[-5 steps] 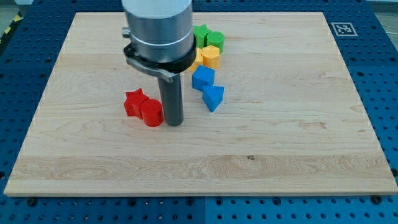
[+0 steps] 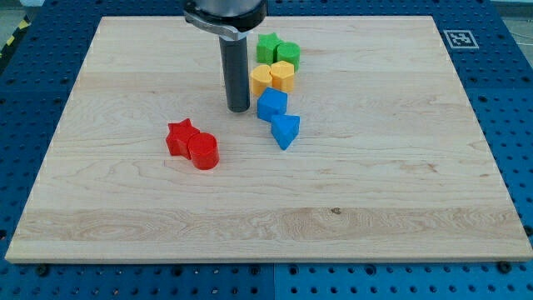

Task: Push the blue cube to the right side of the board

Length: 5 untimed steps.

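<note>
- Eight small blocks on one pale wooden board (image 2: 400, 167) with visible grain; the board sits on a blue perforated table (image 2: 516, 100).
- Blue cube (image 2: 271, 104): glossy, solid mid-blue, sharp-edged, lying just above the board's centre. It sits turned so a corner faces the view's bottom; no long axis can be made out.
- Blue triangular block (image 2: 286, 130): same glossy blue, touching or nearly touching the cube at its lower right, one point toward the view's bottom.
- Yellow blocks, two: one (image 2: 261, 79) heart-shaped, one hexagon-like (image 2: 283, 76); both just above the cube.
- Green blocks, two: a star-like one (image 2: 268, 45) and a rounded one (image 2: 288, 52), at the cluster's top.
- Red star block (image 2: 181, 137) and red cylinder (image 2: 204, 152), touching, well to the cube's left and lower.
- Dark cylindrical rod: my tip (image 2: 239, 109) rests just left of the blue cube; contact cannot be told. No gripper, nothing held.
- Printed marker tag (image 2: 458, 38) at the board's top right corner.
</note>
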Each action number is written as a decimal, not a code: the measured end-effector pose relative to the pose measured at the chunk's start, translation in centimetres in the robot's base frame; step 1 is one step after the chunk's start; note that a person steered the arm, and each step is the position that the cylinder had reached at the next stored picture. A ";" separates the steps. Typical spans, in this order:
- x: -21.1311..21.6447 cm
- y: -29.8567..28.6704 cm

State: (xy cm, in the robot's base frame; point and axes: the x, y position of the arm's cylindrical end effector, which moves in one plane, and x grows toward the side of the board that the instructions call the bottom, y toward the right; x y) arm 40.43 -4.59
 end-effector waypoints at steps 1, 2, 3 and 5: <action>0.0 0.3; 0.0 2.1; 0.0 2.2; 0.6 5.7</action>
